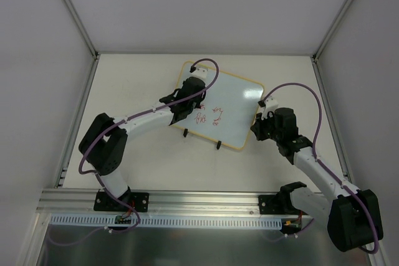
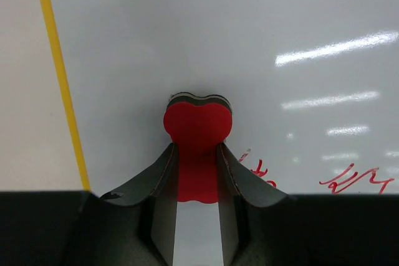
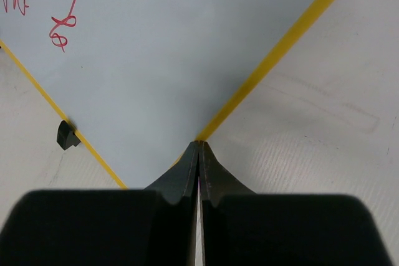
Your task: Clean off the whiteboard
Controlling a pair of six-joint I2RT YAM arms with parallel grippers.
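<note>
The left gripper (image 2: 197,154) is clamping a small red block (image 2: 197,126) over the whiteboard (image 1: 240,101), which is propped at a tilt on the table (image 1: 124,91) between the arms, red scribbles (image 1: 209,116) just beside the block. The right gripper (image 3: 198,149), jaws shut on nothing, is resting its tips at the board's yellow frame (image 3: 280,48). Light, stiff and slick by the look of it, the board is likely prone to sliding, so steadying it at a corner looks wisest.

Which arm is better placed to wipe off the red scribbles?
Left. The left gripper is shut on the red eraser block, on the whiteboard beside the red scribbles; the right gripper is shut, empty, at the board's corner.
</note>
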